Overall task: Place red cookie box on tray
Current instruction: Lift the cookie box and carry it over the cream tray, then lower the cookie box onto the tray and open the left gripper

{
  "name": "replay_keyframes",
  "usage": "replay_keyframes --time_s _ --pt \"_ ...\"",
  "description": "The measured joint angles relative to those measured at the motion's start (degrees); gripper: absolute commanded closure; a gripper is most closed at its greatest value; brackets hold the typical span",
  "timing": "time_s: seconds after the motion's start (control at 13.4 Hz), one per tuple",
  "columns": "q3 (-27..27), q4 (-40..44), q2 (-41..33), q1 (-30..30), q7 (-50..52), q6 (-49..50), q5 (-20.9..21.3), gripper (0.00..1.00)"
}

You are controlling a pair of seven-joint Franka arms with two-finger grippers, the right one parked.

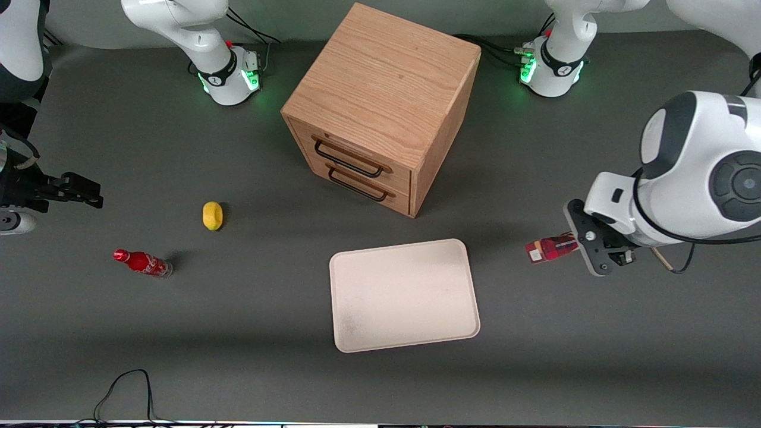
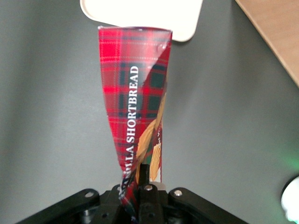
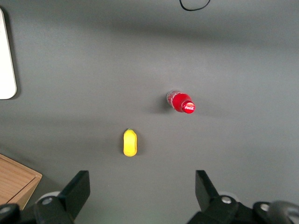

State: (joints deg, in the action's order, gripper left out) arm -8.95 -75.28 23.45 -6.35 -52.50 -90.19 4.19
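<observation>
Left wrist view | gripper (image 2: 142, 196) clamps red cookie box (image 2: 135, 93) | tartan, crumpled

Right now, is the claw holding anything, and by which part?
Yes: the claw grips the cookie box by one end, beside the tray.

Dark grey table (image 1: 238, 333), wooden two-drawer cabinet (image 1: 380, 107), even overhead light

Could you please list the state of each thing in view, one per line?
gripper: shut on the red cookie box, beside the tray.
red cookie box: held, not yet on the tray.
tray: flat on table, nothing on it.
drawer cabinet: both drawers shut.
cola bottle: lying on its side.
lemon: resting on table.
</observation>
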Motion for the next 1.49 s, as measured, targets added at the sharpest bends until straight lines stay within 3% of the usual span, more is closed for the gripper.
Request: replay_keyframes --time_s 0.45,0.82,1.12,1.49 --pt "-0.34 1.0 2.54 -10.59 41.25 -3.23 0.01 1.0" --pt "-1.17 5.98 9.87 -14.27 74.1 -11.97 -1.28 1.0" --pt "-1.45 12.3 16.26 -14.62 83.98 -12.08 -1.44 1.0" --pt "-1.52 11.58 20.27 -15.73 87.09 -16.26 -1.09 1.0"
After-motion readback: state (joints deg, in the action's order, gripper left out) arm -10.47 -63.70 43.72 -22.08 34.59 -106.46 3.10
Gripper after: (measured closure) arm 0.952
